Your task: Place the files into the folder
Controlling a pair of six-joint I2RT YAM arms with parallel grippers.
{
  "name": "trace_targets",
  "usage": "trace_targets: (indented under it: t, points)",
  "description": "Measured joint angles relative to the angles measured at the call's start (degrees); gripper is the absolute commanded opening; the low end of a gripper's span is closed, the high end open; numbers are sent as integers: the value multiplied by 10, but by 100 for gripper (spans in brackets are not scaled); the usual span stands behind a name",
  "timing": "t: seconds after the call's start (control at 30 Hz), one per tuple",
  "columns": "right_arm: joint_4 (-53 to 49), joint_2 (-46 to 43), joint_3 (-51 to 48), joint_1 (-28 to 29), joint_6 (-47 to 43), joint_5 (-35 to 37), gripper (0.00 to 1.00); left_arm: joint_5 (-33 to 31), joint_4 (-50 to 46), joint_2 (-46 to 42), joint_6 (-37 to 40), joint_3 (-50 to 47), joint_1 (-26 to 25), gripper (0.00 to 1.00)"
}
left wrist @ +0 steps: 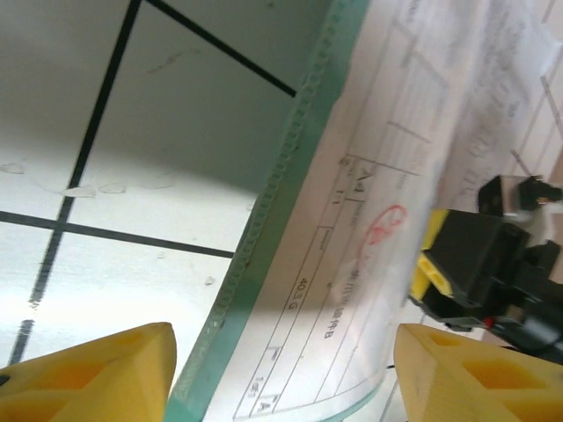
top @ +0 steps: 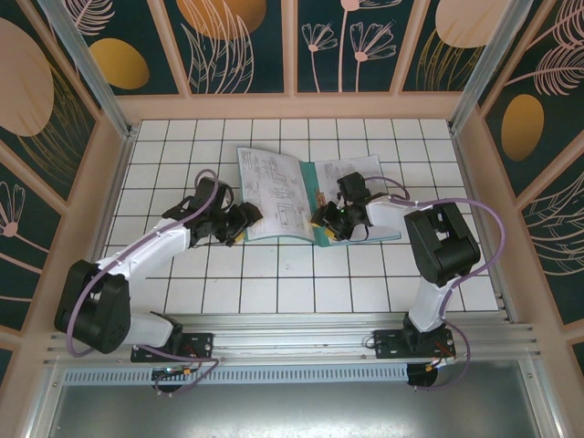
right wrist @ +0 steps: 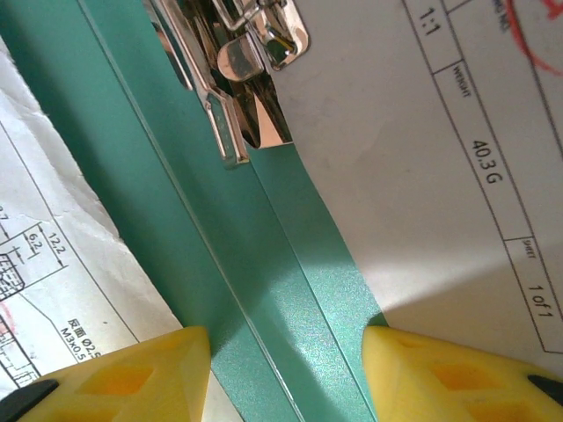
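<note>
Sheets of white printed paper lie on the open, thin dark green folder. Our right gripper, spread and empty, straddles its spine, seemingly to pin it flat. Our left gripper, likewise unclenched, brackets the outer edge, probably to lift that cover.

Both arms angled inward, wrists low.
Left gripper points right, jaws apart; right gripper points left, jaws apart.

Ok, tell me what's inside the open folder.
Printed sheets lie on both halves of the folder, and a metal clip sits at the spine. Whatever is beneath those sheets is covered.
</note>
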Motion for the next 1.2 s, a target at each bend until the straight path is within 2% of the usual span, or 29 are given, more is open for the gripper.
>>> trace_targets:
  t: [0.33, 0.43, 0.63, 0.73, 0.77, 0.97, 1.2]
  points:
    - [2, 2, 2, 0, 0, -1, 52, 34, 65, -7, -23, 24, -14, 58]
    - [2, 2, 2, 1, 0, -1, 52, 42, 82, -4, -24, 31, -18, 53]
    - [2, 2, 2, 1, 0, -1, 52, 44, 89, 26, -24, 50, -30, 21]
    - [2, 2, 3, 1, 0, -1, 55, 39, 66, 48, -10, 82, -38, 2]
    - [1, 2, 5, 2, 0, 0, 58, 35, 55, 52, -1, 94, -40, 0]
    - [-37, 2, 42, 22, -23, 27, 69, -15, -56, 71, 56, 154, -45, 0]
    - [-69, -43, 69, 9, -25, 58, 70, -97, -205, 95, 155, 247, -45, 0]
